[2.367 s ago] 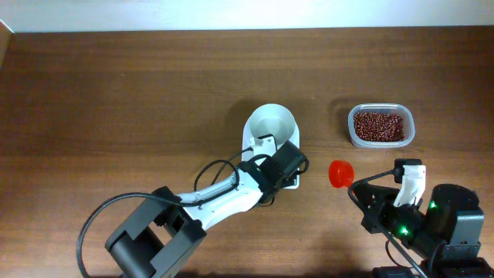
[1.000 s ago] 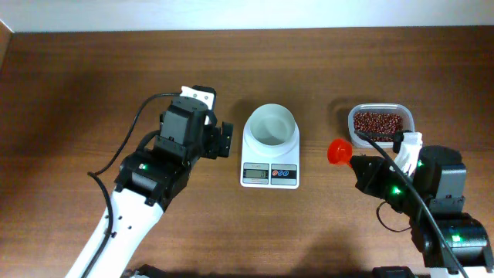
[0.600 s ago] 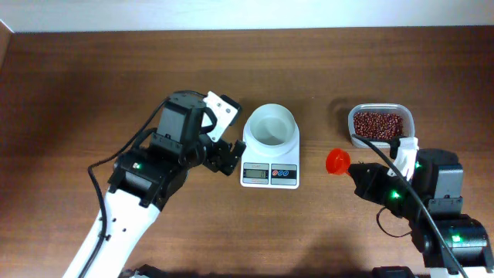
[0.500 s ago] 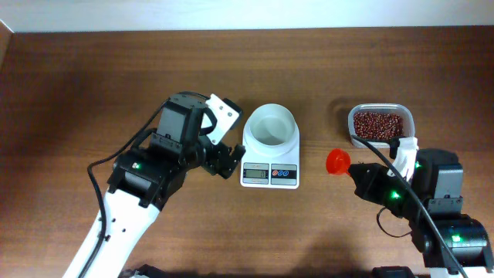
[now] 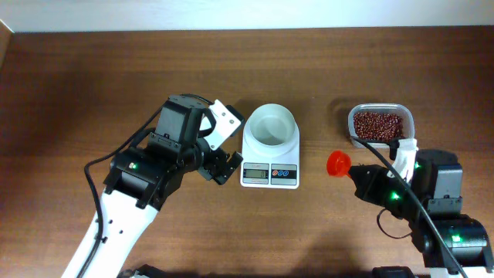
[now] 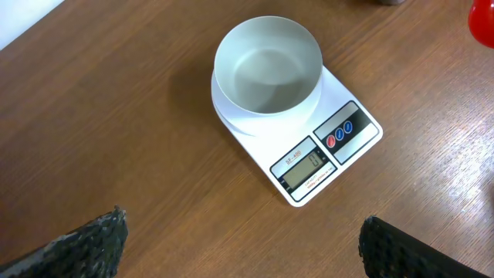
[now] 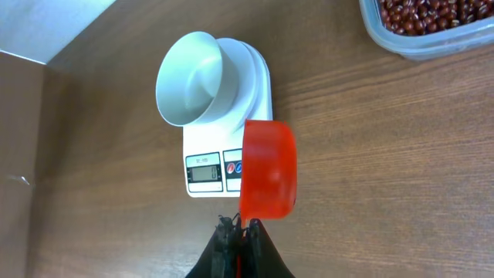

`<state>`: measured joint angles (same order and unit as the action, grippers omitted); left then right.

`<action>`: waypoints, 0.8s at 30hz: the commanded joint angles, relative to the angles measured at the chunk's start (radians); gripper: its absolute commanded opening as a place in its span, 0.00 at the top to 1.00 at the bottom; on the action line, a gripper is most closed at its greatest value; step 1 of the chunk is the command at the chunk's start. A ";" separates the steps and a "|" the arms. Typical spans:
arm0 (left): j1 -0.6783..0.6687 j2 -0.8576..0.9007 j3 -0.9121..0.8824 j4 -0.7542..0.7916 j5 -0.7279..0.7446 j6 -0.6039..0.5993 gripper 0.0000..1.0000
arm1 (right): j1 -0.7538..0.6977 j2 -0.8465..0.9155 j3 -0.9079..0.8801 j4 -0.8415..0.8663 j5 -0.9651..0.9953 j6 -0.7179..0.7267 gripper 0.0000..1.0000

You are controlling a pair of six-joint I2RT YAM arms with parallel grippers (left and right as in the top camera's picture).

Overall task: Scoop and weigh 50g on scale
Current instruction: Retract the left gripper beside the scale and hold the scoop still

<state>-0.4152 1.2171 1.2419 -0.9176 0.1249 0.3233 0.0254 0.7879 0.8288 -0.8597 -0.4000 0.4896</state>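
right gripper [image 7: 236, 235] is clamped on the scoop [image 7: 268, 170], its cup at 4 o'clock of the scale [image 5: 269, 173]. left gripper [image 5: 223, 144] gapes wide, holding nothing, at the scale's 9 o'clock. beans [image 5: 378, 125] lie in the tub [image 5: 352, 133] at its 2 o'clock.

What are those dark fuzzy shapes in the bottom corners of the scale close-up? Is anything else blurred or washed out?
Left wrist view: those are the fingers of the left gripper, too near the lens to focus; the scale is sharp. Overhead view: a pale strip along the top edge is washed out, the table evenly lit. Right wrist view: the orange-red scoop looks crisp.
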 commanded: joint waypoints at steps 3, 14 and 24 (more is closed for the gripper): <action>0.006 -0.013 0.021 -0.004 0.079 0.028 0.01 | -0.006 -0.008 0.014 -0.001 0.016 -0.014 0.96; 0.006 -0.013 0.021 -0.154 0.161 0.279 0.01 | -0.006 -0.008 0.014 -0.028 0.016 -0.014 0.96; 0.006 -0.013 0.021 -0.169 0.095 0.279 0.01 | -0.006 -0.008 0.014 -0.024 0.020 -0.014 0.96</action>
<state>-0.4152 1.2171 1.2427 -1.0847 0.2272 0.5838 0.0254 0.7879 0.8288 -0.8867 -0.3962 0.4892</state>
